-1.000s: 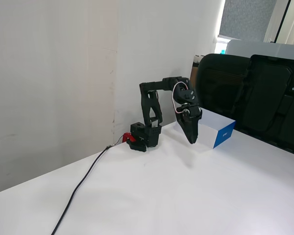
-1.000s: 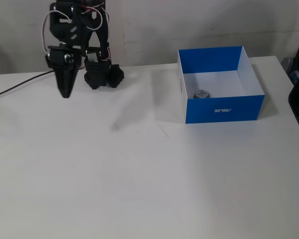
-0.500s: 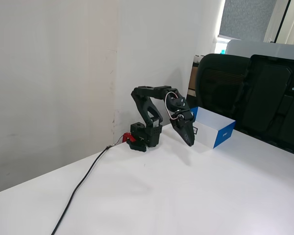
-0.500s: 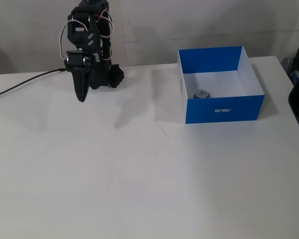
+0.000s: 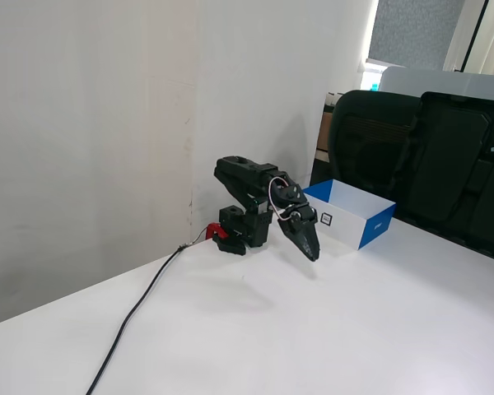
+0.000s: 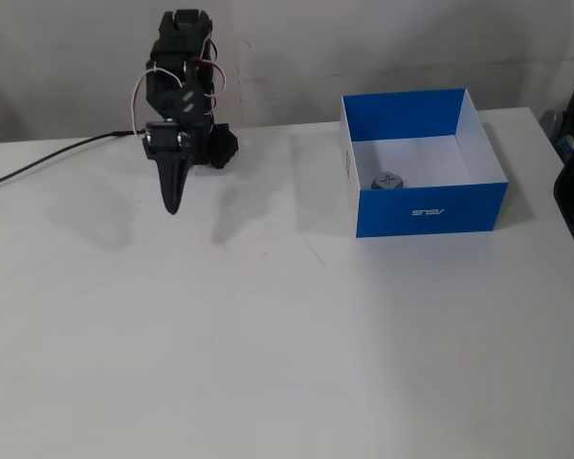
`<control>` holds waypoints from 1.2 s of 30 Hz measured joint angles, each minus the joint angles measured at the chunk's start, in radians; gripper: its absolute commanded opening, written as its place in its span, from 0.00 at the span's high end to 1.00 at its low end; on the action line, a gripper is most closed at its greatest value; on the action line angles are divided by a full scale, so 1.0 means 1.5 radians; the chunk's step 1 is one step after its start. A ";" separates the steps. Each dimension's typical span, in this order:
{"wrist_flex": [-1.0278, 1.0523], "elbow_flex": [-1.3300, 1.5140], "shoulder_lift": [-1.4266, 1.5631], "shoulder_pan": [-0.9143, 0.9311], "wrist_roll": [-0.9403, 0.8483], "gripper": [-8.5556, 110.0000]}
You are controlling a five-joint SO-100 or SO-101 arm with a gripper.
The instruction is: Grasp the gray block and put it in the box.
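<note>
status: gray block (image 6: 390,181) is sitting inside the box (image 6: 430,209), right of frame | jaws (image 6: 172,206) are looking pressed together, holding nothing, hanging over bare bench (image 6: 268,335) upper left | risk: honestly little, unless the arm is swinging back and bumping the box
</note>
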 measured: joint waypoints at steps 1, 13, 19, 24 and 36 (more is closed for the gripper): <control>0.000 0.019 0.019 0.002 -0.003 0.93; 0.053 0.167 0.255 -0.002 -0.007 0.93; 0.073 0.178 0.295 -0.007 -0.009 0.93; 0.073 0.208 0.298 -0.026 -0.009 0.93; 0.104 0.211 0.298 -0.029 0.019 0.93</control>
